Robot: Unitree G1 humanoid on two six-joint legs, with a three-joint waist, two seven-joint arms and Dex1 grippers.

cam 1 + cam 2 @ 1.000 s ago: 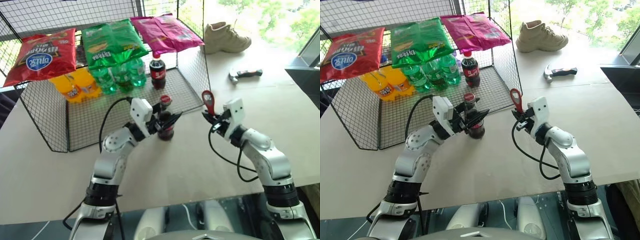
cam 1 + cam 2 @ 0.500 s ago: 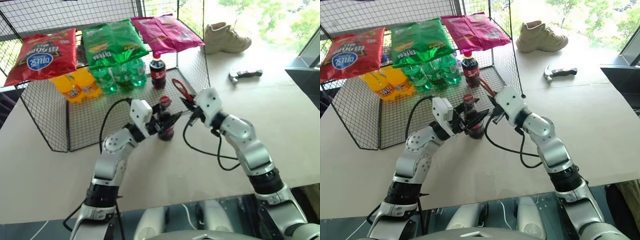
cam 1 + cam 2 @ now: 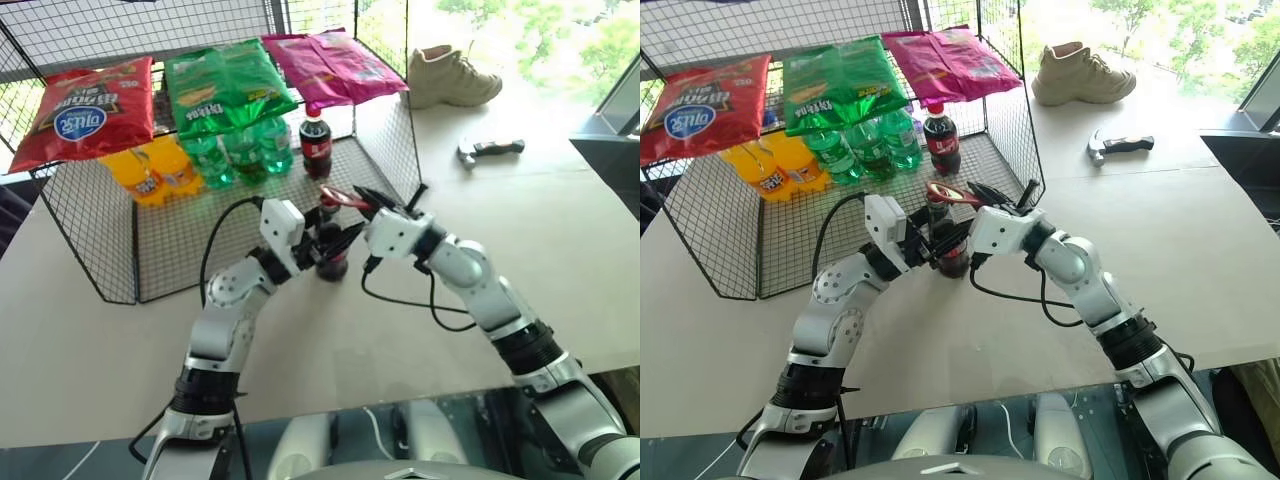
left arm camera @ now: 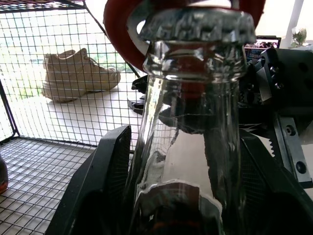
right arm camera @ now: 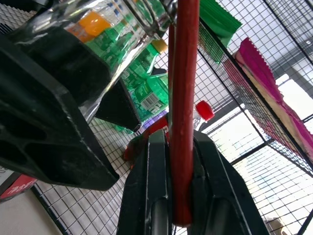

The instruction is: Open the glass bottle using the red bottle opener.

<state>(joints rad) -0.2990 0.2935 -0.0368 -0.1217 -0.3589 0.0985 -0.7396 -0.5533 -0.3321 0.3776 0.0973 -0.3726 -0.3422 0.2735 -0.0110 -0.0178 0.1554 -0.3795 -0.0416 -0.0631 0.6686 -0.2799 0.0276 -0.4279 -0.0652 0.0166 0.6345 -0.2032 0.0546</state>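
The glass bottle (image 3: 333, 266) stands on the table just in front of the wire basket, with my left gripper (image 3: 322, 243) shut around its body. In the left wrist view the clear neck (image 4: 190, 122) rises between the black fingers (image 4: 98, 186) and its crown cap (image 4: 195, 24) is on. My right gripper (image 3: 378, 207) is shut on the handle of the red bottle opener (image 3: 338, 196), which lies about level. The opener's ring head (image 4: 117, 29) sits at the cap. The right wrist view shows the red handle (image 5: 183, 98) clamped between the fingers (image 5: 156, 186).
A wire basket (image 3: 380, 180) behind the bottle holds crisp bags (image 3: 225, 85), green bottles (image 3: 240, 150), orange bottles (image 3: 150, 170) and a stouter cola bottle (image 3: 315, 142). A beige shoe (image 3: 452, 75) and a black-handled tool (image 3: 490, 149) lie on the table (image 3: 560, 230) far right.
My right gripper has swung left to the bottle and rolled, so the opener went from upright to lying level at the cap. The left gripper and bottle kept still.
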